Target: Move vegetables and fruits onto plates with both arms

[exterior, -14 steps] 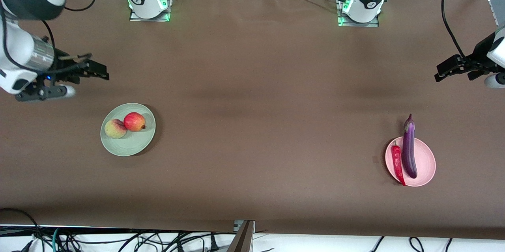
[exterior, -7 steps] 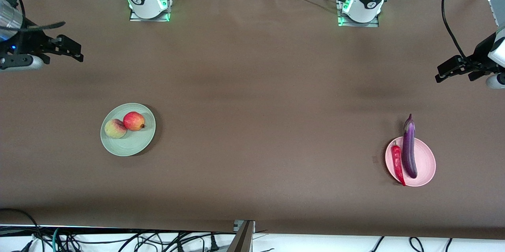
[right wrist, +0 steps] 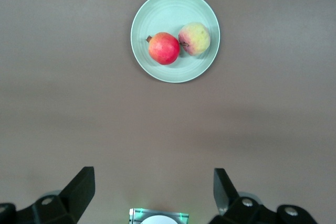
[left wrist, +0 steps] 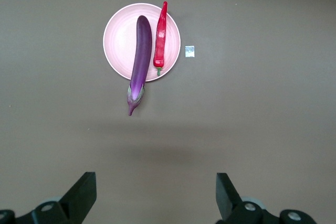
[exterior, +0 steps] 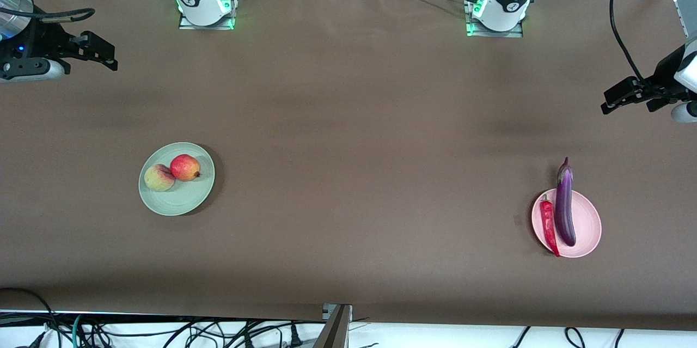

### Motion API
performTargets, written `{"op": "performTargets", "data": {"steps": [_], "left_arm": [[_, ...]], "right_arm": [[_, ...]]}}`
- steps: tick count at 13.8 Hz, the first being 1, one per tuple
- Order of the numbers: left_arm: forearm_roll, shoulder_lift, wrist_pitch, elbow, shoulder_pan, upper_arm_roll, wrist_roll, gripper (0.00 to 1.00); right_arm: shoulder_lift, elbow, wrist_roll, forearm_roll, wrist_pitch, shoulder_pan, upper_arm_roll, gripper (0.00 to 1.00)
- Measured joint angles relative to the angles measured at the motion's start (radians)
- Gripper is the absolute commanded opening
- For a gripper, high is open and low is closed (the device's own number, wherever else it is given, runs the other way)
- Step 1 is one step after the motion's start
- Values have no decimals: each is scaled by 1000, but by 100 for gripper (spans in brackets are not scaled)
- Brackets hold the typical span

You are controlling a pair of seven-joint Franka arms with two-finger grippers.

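front view: the right gripper (exterior: pixel 95 54) has pulled up and away from the green plate (exterior: pixel 179 201) over the last second, and now hangs over bare table at the right arm's end, closer to the bases than the plate is. the left gripper (exterior: pixel 626 97) has not stirred; it waits over the table at the left arm's end. both carry nothing. that retreat, with everything plated, suggests the task is done or nearly so. count: two plates, two fruits, two vegetables. the peach (exterior: pixel 159 177) and pomegranate (exterior: pixel 185 168) sit touching on the green plate; the eggplant (exterior: pixel 564 203) and chili (exterior: pixel 549 225) lie side by side on the pink plate (exterior: pixel 588 228), the eggplant's stem end overhanging the rim toward the bases.

left wrist view: fingers (left wrist: pixel 81 195) spread wide, nothing between them; pink plate well below. a small pale scrap (left wrist: pixel 189 51) lies just beside the plate, possibly a label.

right wrist view: fingers (right wrist: pixel 79 187) likewise released; green plate with both fruits well apart from them.
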Motion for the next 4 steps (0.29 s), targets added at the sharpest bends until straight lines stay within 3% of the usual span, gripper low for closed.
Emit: {"op": "performTargets", "data": {"steps": [4], "left_arm": [[0,0,0,0,0,0,0,100]], "right_arm": [[52,59,0,0,-23,-4,1,100]]}}
